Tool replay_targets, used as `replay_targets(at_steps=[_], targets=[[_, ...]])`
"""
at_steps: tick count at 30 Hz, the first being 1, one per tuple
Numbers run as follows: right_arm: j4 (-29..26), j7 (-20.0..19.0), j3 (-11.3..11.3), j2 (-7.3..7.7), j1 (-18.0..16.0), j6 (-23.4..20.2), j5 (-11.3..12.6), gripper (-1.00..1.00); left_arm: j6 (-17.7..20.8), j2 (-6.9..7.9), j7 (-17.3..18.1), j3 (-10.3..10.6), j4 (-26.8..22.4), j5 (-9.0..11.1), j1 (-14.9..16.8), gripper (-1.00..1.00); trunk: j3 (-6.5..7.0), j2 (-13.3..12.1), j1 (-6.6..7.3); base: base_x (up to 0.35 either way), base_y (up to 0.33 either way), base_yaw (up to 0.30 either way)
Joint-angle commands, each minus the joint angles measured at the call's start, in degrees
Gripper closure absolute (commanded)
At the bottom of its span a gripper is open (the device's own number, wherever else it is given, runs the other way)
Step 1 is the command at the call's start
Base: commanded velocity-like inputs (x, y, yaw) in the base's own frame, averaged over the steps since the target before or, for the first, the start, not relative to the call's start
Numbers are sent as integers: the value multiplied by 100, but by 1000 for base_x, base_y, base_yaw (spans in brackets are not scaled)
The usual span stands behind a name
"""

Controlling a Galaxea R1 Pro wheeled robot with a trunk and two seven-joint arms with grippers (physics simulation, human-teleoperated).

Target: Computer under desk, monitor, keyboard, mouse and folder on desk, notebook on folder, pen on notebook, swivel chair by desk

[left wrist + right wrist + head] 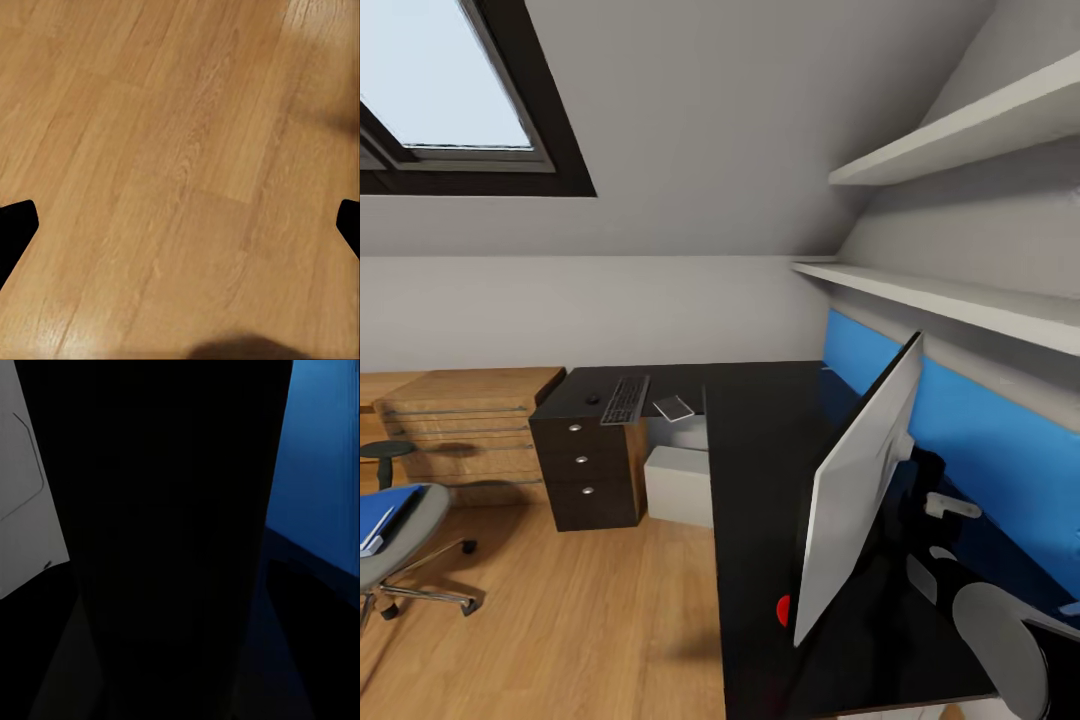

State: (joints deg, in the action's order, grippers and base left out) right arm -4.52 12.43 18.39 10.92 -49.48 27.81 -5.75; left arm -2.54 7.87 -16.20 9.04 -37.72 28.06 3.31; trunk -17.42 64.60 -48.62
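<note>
Behind the monitor point(860, 480), which stands on the table point(760, 460), sits our right arm point(1000, 620); whether its fingers are clenched we cannot tell. Over the floor point(180, 165) our left fingers point(15, 225) hang released. We should shift the screen slowly, foot kept flat.

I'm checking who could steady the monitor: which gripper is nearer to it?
Right. The right arm reaches in behind the monitor on the desk; the left gripper hangs over bare wooden floor.
</note>
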Motion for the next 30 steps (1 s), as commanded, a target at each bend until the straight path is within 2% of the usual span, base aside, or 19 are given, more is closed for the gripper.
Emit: replay_targets(at_steps=[1,5,15,17,19,21,23,24,25,26,27,29,30], targets=[[30,40,-134,4,0,41,142,100,-26,10,-50,46,-7,59,3,-100,-9,3,-1,0,-235,0],[30,40,-134,4,3,41,144,100,-27,9,-50,46,-7,56,3,-100,-9,3,-1,71,-210,0],[37,40,-134,-16,3,41,138,100,-41,-35,-37,62,-45,48,3,-100,-9,3,-1,9,-15,0],[34,37,-134,-18,1,41,140,100,-37,-79,-29,67,-257,40,3,-100,-9,3,-1,1,-1,0],[30,34,-134,-19,2,41,139,100,26,-96,-32,61,-771,39,3,-100,-9,3,-1,0,0,0],[29,34,-134,-19,0,41,138,100,445,-94,-53,55,-1763,30,3,-100,-9,3,-1,0,0,0],[29,35,-134,-20,1,41,137,100,878,-94,-63,48,-2296,26,3,-100,-9,3,-1,0,0,0],[30,36,-134,-20,1,41,137,100,1425,-93,-73,31,-2813,29,3,-100,-9,3,-1,0,0,0],[30,37,-134,-20,2,41,136,100,1714,-93,-81,11,-3063,30,3,-100,-9,3,-1,0,0,0],[30,38,-134,-20,3,41,136,100,2271,-93,-98,-76,-3540,36,3,-100,-9,3,-1,0,0,0],[30,38,-134,-20,2,41,136,100,2521,-98,-104,-150,-3767,39,3,-100,-9,3,-1,0,0,0],[30,39,-134,-17,2,45,137,100,3288,-141,-119,-508,-4580,46,3,-100,-9,3,-1,0,0,0],[28,39,-134,-16,1,46,137,100,3421,-159,-121,-572,-4746,47,3,-100,-9,3,-1,0,0,0]])
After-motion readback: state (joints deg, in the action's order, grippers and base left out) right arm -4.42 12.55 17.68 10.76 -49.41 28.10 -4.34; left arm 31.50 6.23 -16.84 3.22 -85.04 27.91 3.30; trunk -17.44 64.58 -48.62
